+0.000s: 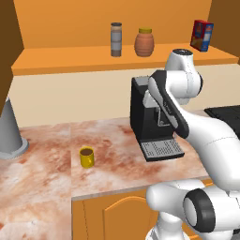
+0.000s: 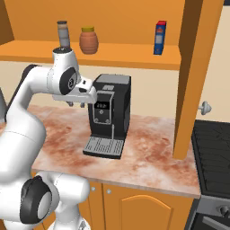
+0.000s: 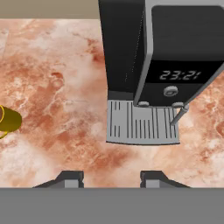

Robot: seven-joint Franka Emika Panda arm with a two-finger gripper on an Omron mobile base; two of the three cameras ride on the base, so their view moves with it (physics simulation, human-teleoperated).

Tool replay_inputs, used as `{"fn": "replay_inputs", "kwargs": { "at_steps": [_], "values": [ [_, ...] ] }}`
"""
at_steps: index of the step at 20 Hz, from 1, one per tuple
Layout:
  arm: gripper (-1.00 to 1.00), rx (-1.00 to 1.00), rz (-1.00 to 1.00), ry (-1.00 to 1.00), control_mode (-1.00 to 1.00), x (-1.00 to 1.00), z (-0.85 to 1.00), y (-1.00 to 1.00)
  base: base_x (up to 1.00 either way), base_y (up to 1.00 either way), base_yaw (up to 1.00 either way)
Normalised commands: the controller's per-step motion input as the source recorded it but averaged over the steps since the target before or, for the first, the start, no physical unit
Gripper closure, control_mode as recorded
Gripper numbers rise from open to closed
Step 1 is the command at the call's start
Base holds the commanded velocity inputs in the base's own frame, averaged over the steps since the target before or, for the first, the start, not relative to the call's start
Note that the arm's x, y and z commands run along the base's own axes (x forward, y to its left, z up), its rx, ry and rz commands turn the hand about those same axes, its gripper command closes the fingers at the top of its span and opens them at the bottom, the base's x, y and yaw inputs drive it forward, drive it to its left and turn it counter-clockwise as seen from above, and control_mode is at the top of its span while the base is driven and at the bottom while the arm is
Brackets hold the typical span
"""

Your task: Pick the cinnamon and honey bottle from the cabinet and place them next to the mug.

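Three items on cabinet (image 1: pixel 65 58) shelf before you: cinnamon (image 1: pixel 116 39) upright, honey bottle (image 1: pixel 144 42) just beside it, red and blue box (image 1: pixel 202 35) well apart at far end. Mug (image 1: pixel 86 157) upright on marble surface (image 1: pixel 42 173) below, near coffee machine (image 2: pixel 109 117). Your hand (image 3: pixel 111 178): empty, fingers narrowed, above surface facing machine's drip tray.

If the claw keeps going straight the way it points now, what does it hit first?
Probably the bare marble counter, just in front of the coffee machine's drip tray. The claw points down at it with nothing between, though depth is hard to judge.
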Motion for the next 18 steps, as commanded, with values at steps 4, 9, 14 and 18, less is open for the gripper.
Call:
{"fn": "replay_inputs", "kwargs": {
  "at_steps": [4, 9, 14, 18],
  "values": [
    [-1.0, 0.0, 0.0, 0.01, -1.0, 0.0, 0.01, 0.0, 0.0, 0.0, 0.0],
    [-1.0, -0.02, 0.0, -0.11, -1.0, -0.15, 0.44, 0.01, 0.0, 0.0, 0.0],
    [-1.0, -0.02, 0.0, -0.11, -1.0, -0.18, 0.45, 0.02, 0.0, 0.0, 0.0],
    [-1.0, -0.01, 0.0, -0.09, -1.0, -0.15, 0.45, 0.01, 0.0, 0.0, 0.0]
  ]
}}
